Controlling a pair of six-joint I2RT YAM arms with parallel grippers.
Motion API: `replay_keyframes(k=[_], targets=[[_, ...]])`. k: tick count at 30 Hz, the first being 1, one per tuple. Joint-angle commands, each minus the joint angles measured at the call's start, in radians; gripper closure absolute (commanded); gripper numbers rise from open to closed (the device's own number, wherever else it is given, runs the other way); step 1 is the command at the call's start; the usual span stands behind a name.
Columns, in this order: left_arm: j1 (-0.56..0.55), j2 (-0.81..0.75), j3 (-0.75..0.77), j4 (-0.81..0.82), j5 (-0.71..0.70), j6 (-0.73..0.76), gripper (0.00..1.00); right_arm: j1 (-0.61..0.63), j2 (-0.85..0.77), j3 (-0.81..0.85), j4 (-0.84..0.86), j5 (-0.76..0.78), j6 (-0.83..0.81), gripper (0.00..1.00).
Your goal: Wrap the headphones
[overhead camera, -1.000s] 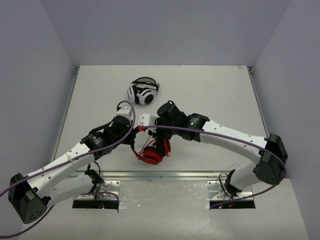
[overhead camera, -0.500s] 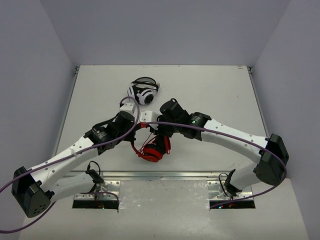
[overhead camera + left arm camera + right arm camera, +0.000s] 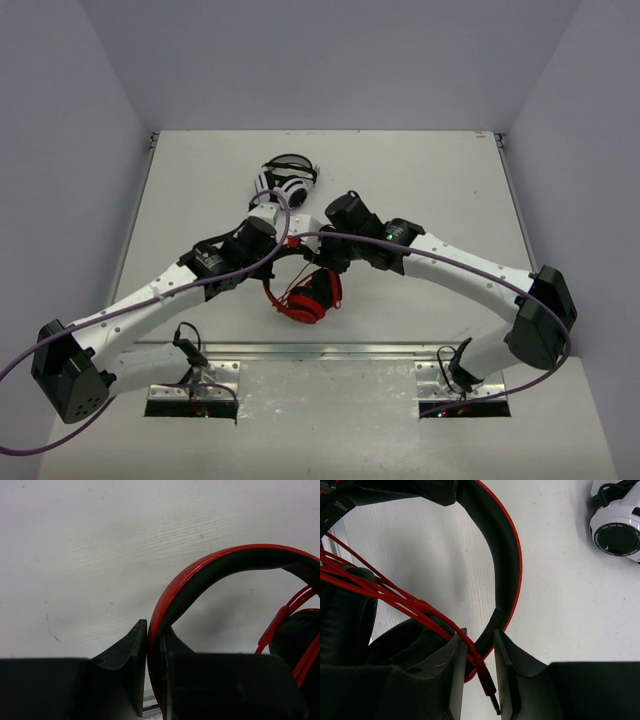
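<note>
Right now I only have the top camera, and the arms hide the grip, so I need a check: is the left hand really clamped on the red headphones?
Observer: Yes. The left wrist view shows the left hand shut on the headband of the headphones.
Operator: And the right hand?
Observer: In its wrist view the right hand has its jaws apart. The red cord runs between them, plug at the end, not pinched.

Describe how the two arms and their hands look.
Both the left arm and right arm have white tapered links with black joints and black base housings; a purple cable runs along each. The left hand and right hand each have two black, wedge-shaped fingers.
</note>
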Motion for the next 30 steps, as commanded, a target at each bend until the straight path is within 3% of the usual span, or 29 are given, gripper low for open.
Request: replay_keyframes(k=[1,30], targets=[[0.001,-0.015,0.063,0.07,-0.024,-0.006,1.0,-0.021,-0.005,0.006,-0.024,-0.057,0.035,0.7],[0.015,0.022,0.123,0.06,-0.064,0.044,0.99,-0.197,0.079,0.092,-0.248,-0.47,0.069,0.64]])
